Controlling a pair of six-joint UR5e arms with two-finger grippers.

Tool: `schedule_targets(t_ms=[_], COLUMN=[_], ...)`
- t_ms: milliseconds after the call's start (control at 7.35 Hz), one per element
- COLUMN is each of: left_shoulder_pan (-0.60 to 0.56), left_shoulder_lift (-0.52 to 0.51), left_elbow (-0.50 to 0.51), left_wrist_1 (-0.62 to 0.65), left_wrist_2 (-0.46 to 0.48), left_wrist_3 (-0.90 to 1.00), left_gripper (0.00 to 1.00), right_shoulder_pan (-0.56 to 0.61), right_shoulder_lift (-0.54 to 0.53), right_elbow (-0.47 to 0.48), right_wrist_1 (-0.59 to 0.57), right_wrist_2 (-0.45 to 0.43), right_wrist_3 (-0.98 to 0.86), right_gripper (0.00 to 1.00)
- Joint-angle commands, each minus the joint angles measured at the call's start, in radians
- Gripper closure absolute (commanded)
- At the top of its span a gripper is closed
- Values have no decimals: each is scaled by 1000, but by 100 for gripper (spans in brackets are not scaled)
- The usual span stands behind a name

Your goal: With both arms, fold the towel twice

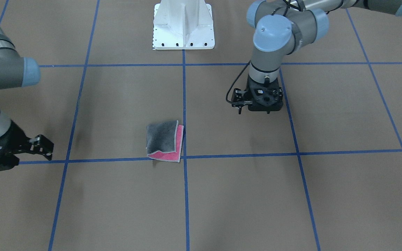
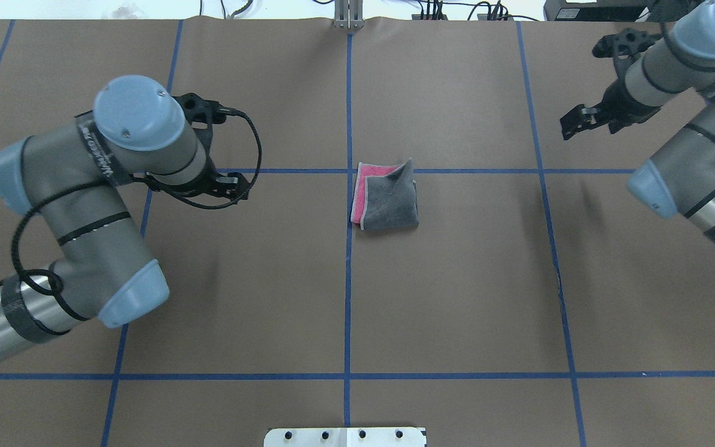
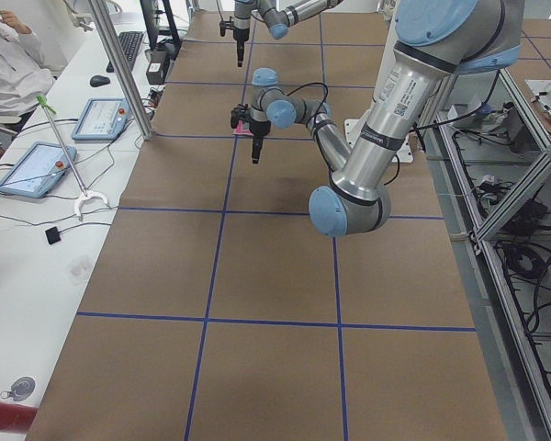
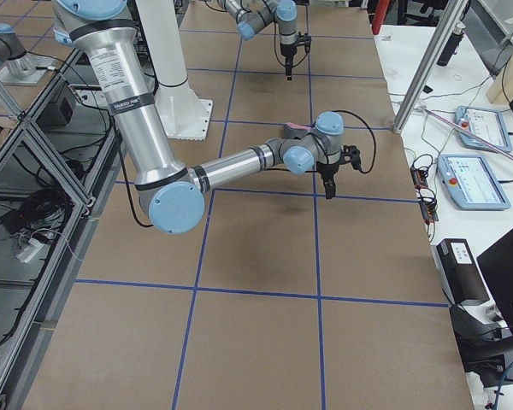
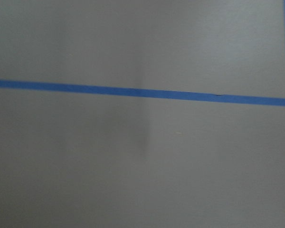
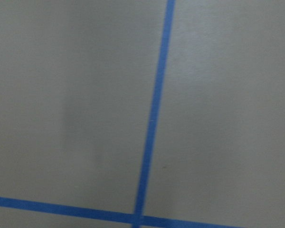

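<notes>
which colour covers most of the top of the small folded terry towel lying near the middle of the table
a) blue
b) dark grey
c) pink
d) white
b: in the overhead view the small folded terry towel lies with its dark grey face up, and pink shows only as a strip along one edge and one corner.
</notes>
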Motion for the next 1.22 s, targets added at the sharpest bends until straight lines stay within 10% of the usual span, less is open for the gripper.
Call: schedule_targets(t_ms=[0, 544, 1089], left_shoulder_pan=[-195, -530, -670], left_shoulder_lift=[153, 360, 475], left_elbow=[-8, 6, 17], left_wrist_1=[0, 2, 100], left_wrist_2=[-139, -322, -373], left_wrist_3=[383, 741, 905], left_gripper=[0, 0, 0], right_shoulder_pan=[194, 456, 495], right_shoulder_lift=[-15, -23, -127], right_elbow=[-162, -154, -5], right_wrist_1=[-2, -421, -506], right_wrist_2=[104, 203, 190], right_wrist_3=[-370, -681, -605], right_gripper=[1, 1, 1])
